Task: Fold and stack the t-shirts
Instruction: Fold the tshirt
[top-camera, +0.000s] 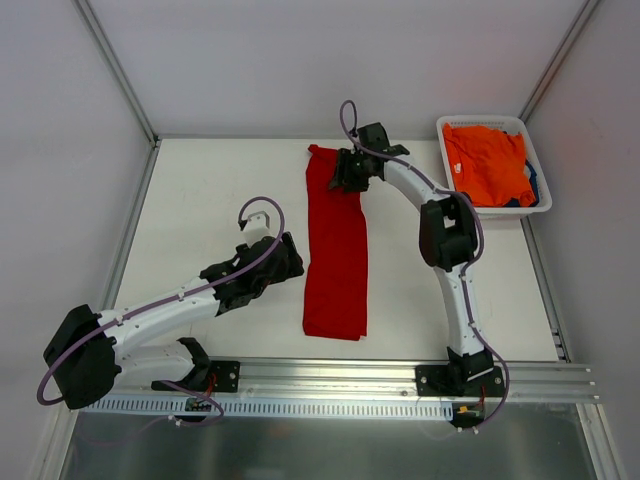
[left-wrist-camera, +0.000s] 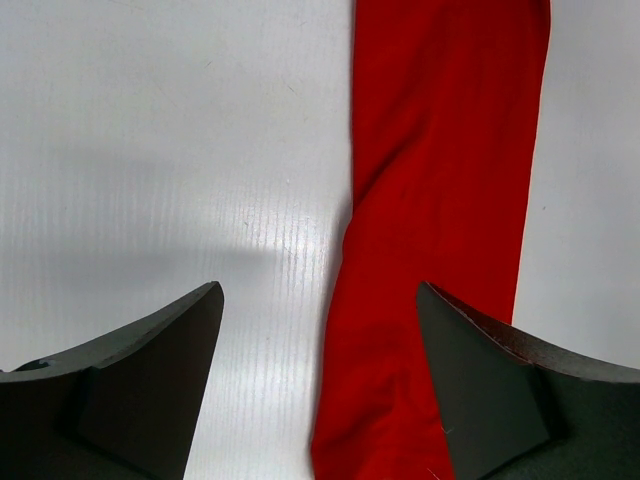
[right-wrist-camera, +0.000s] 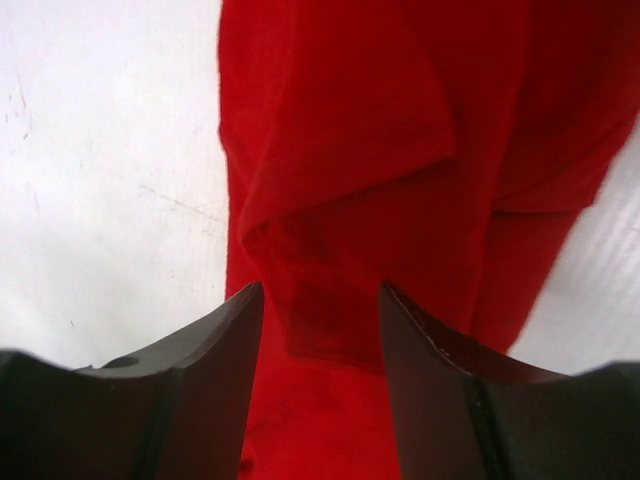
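A bright red t-shirt (top-camera: 336, 250) lies folded into a long narrow strip down the middle of the white table (top-camera: 220, 200). My right gripper (top-camera: 346, 176) hovers over the strip's far end, open, with rumpled red cloth (right-wrist-camera: 380, 120) showing below and between its fingers (right-wrist-camera: 320, 300). My left gripper (top-camera: 296, 262) stands open just left of the strip's middle. In the left wrist view the red cloth (left-wrist-camera: 440, 180) runs under the right finger, and the gripper (left-wrist-camera: 318, 300) holds nothing. An orange t-shirt (top-camera: 485, 165) fills the basket, with a bit of dark blue cloth (top-camera: 531, 186) beside it.
A white plastic basket (top-camera: 540, 205) stands at the table's far right corner. Metal frame posts and white walls close the table in on the left, back and right. A rail with the arm bases (top-camera: 330, 385) runs along the near edge.
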